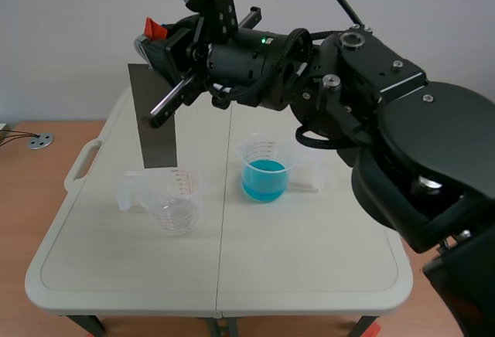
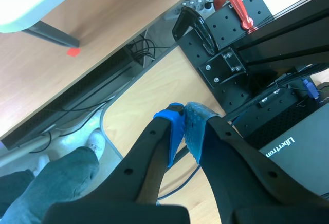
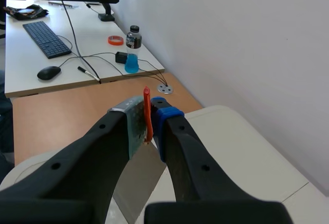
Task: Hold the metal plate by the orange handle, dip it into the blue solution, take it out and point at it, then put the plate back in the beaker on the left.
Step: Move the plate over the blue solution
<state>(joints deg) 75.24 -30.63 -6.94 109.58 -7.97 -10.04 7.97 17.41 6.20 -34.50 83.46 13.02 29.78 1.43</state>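
Above table [image 1: 309, 260], plate [image 1: 155, 120] hanging from right gripper [image 3: 149, 117]

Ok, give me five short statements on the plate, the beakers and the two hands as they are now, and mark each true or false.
1. The right hand holds the metal plate by its orange handle. True.
2. The plate is dipped in the blue solution. False: it hangs at the empty beaker, its lower edge about at the rim, apart from the blue solution.
3. The beaker on the left holds no liquid. True.
4. The left hand is open. False: its fingers meet, shut on nothing.
5. The left hand hovers over the blue solution. False: it points down at the wooden floor.
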